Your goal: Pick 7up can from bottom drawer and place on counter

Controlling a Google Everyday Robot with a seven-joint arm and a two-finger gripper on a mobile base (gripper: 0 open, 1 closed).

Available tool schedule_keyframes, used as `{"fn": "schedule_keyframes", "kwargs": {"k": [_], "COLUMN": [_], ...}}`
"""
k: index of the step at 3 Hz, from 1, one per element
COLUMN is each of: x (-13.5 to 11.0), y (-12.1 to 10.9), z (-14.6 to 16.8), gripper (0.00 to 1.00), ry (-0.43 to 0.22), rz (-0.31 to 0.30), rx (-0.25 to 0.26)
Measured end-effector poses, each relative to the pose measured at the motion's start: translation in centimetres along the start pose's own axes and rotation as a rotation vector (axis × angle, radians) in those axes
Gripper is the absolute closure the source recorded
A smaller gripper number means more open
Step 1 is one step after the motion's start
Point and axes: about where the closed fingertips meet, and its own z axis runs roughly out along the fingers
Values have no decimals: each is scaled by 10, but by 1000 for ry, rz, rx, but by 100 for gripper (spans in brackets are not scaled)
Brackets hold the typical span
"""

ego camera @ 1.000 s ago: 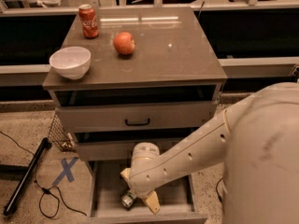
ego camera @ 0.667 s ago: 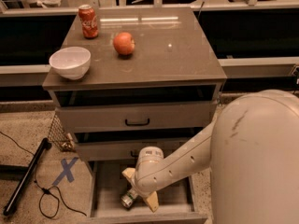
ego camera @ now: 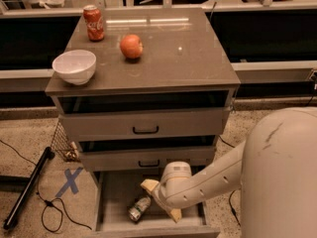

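Observation:
The 7up can [ego camera: 139, 208] lies on its side on the floor of the pulled-out bottom drawer [ego camera: 115, 202], silver top pointing to the front left. My gripper [ego camera: 161, 200] reaches down into the drawer from the right, just right of the can. Its two tan fingers [ego camera: 148, 185] are spread apart, both to the right of the can, and hold nothing. The counter [ego camera: 188, 58] is the grey-brown top of the cabinet above.
On the counter stand a red cola can [ego camera: 93, 23], an apple [ego camera: 131, 46] and a white bowl [ego camera: 74, 66]. The two upper drawers [ego camera: 146, 125] stick out slightly above the gripper. My arm [ego camera: 277, 172] fills the lower right. A black pole [ego camera: 27, 187] and a cable lie on the floor at left.
My gripper has shifted a little to the right inside the bottom drawer, fingers still spread. The can stays on the drawer floor, at about the same spot.

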Motion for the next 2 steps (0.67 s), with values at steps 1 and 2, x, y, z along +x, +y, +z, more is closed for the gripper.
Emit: {"fn": "schedule_keyframes", "kwargs": {"k": [1,2], "x": [39,38], "y": [17,17], "z": [14,14], "gripper": [0,0], "ry": [6,3], "rz": [-37,-42], "rx": [52,53]}}
